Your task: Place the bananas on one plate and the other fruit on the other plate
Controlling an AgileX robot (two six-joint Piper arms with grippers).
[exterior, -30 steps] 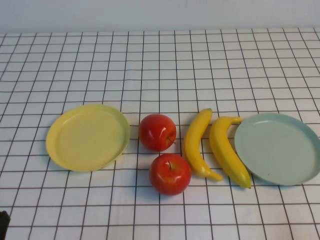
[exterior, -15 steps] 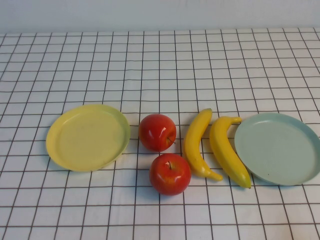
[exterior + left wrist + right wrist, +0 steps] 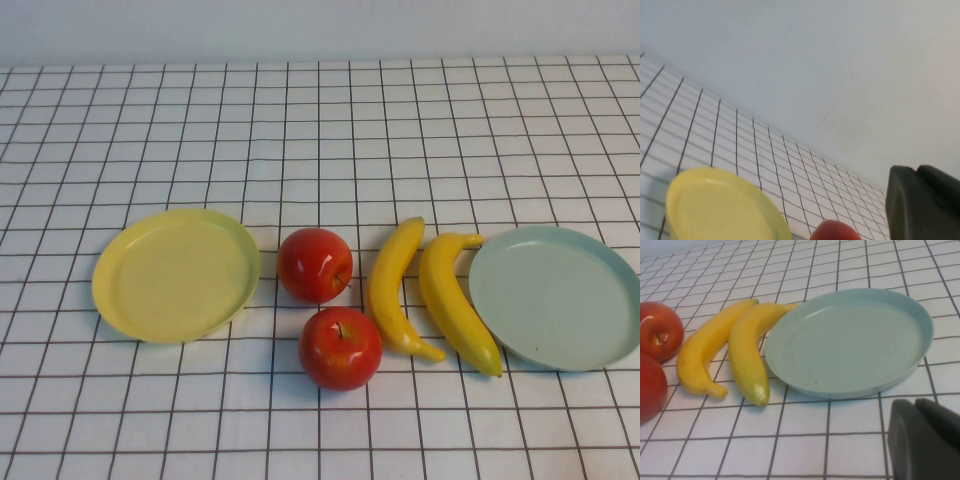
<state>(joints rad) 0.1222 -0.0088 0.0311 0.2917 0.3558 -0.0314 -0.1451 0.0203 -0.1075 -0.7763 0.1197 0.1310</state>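
Bananas [image 3: 430,295] and red apples [image 3: 328,305] lie between yellow plate [image 3: 175,273] and blue-green plate [image 3: 560,295] on tabletop [image 3: 320,130]. Left hand [image 3: 922,202] raised near yellow plate, right hand [image 3: 922,440] near blue-green plate; grip state of either: cannot tell.

- Table [image 3: 320,130]: white cloth, black grid lines.
- Pale yellow plate [image 3: 175,273]: left side, flat on cloth.
- Two red apples [image 3: 315,264] [image 3: 340,347]: centre, just beside each other.
- Two bananas [image 3: 393,290] [image 3: 455,300]: side by side, right of apples.
- Pale blue-green plate [image 3: 558,295]: right side, just beside right-hand banana.
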